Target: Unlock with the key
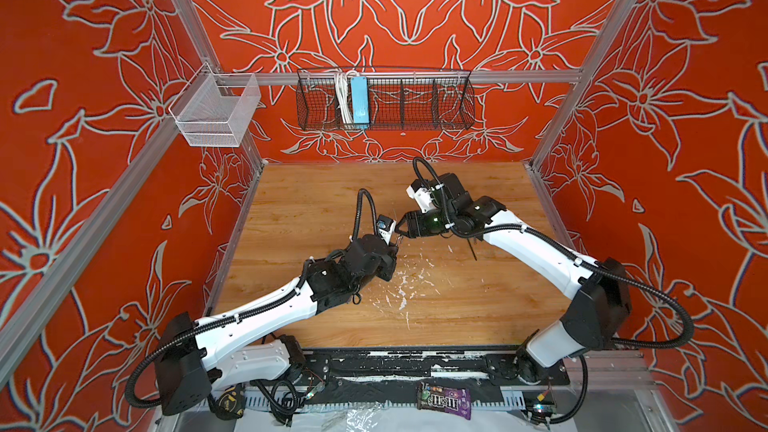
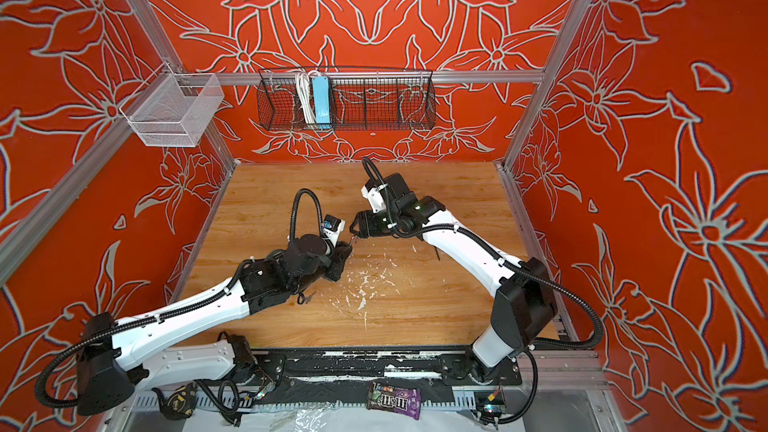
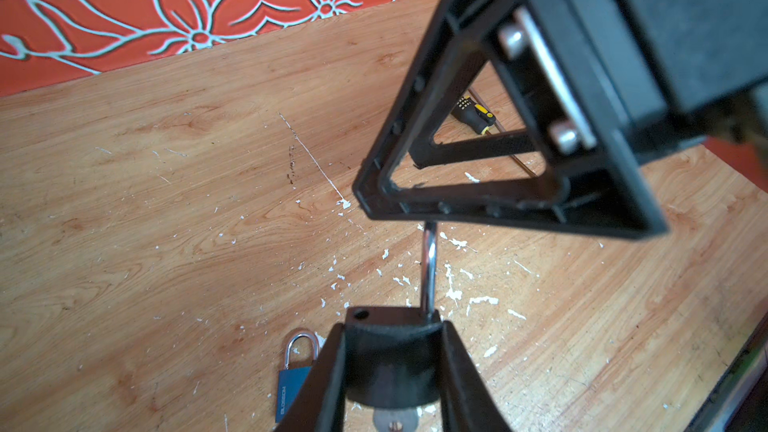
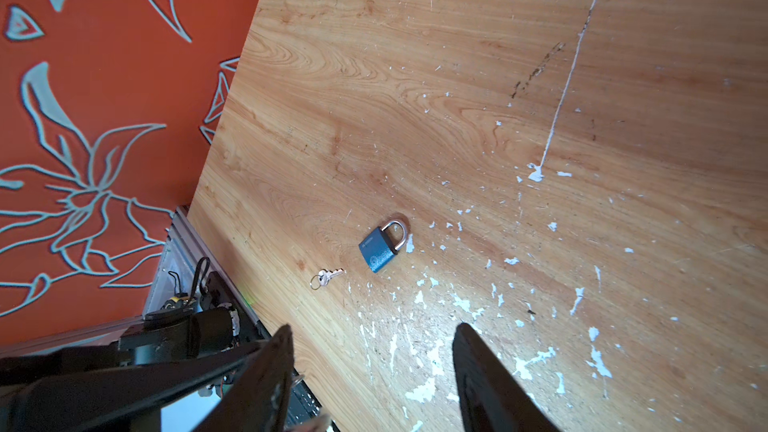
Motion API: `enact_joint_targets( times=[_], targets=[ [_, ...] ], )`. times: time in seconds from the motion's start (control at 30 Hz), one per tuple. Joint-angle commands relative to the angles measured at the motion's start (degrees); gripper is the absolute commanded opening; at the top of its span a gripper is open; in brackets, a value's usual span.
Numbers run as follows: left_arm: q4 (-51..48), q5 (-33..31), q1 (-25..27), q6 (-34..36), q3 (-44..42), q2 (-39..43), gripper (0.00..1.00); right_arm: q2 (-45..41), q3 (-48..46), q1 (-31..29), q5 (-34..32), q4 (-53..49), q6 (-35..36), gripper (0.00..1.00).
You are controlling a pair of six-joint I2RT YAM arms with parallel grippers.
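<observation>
The black padlock point(image 3: 390, 361) is held up over the middle of the table point(image 1: 457, 317), clamped by its body between the two fingers of the left gripper point(image 3: 392, 328), which stands narrow around it. Its shackle point(image 3: 429, 268) is sprung: one leg stays in the body and rises as a bright steel rod, while the other hole in the top of the body is bare. The silver head of a key point(image 3: 395, 419) pokes out below the body.

The rod runs up to the lower edge of a finger point(image 3: 498, 209) of the right gripper point(image 4: 374, 328); whether metal and finger touch there is hard to say, since the finger hides the bend. The right wrist view shows that gripper's fingertips standing moderately apart with only bare wood between them. In both top views the two grippers meet tip to tip, the left point(image 1: 394, 245) just nearer than the right point(image 1: 401, 228).

On the table, to the near left of the held lock, lies a blue padlock point(image 4: 376, 253), flat and with its shackle closed. A loose key point(image 4: 330, 276) on a small ring lies just beside it, not touching.

A black and yellow screwdriver point(image 3: 473, 114) lies further right. On the far wall hangs a black wire basket point(image 1: 384, 99) holding a blue power strip point(image 1: 358, 101).
</observation>
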State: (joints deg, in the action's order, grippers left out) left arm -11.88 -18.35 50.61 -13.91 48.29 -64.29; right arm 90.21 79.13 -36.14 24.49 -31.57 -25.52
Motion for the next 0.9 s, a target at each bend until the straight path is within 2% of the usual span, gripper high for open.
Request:
enact_joint_targets(
  times=[0.0,0.33,0.63,0.87],
  targets=[
    [3.0,-0.8,-0.2,0.4,0.2,-0.2,0.0,0.5,1.7,0.5,0.3,-3.3,3.3,0.62],
    [3.7,-1.1,-0.3,-0.1,0.3,-0.2,0.0,-2.9,-1.9,0.8,4.9,-1.4,4.6,0.62],
    [1.7,-3.3,-0.2,-1.3,1.7,-1.2,0.0,-7.5,-7.0,1.8,0.3,-2.3,4.2,0.62],
    [-2.4,-4.4,-1.0,-4.8,4.0,-2.4,0.0,-15.1,-16.0,1.9,-2.4,0.0,2.9,0.62]
  ],
)
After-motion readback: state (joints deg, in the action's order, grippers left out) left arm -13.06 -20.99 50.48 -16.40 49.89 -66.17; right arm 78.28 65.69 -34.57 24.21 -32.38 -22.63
